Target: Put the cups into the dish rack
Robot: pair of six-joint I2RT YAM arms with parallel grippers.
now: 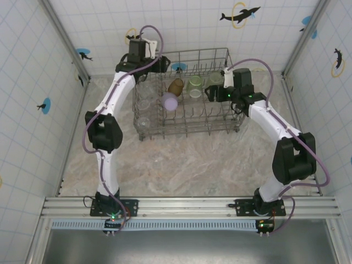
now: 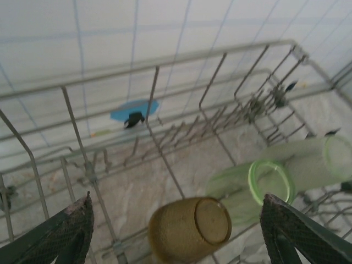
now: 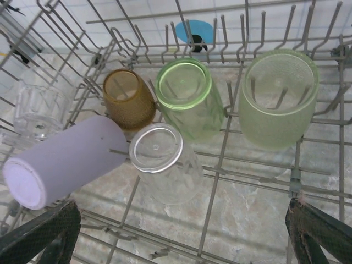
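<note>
Trouble likeliest at upper left of the top view: left end effector [image 2: 177, 201], jaws wide apart and empty, just above the amber cup [image 2: 187, 230] inside the dish rack [image 1: 190, 132]; could knock it off its tines. Centre: lilac cup [image 3: 66, 159] on its side, free to roll. Right: right end effector [image 3: 181, 204], spread and empty, over green cups [image 3: 278, 99]; could snag wire.

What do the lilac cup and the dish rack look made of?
Lilac cup: probably plastic, opaque and matte; even colour, no glare. Dish rack: thin grey metal wire, perhaps coated; dull sheen, bent tines.
</note>
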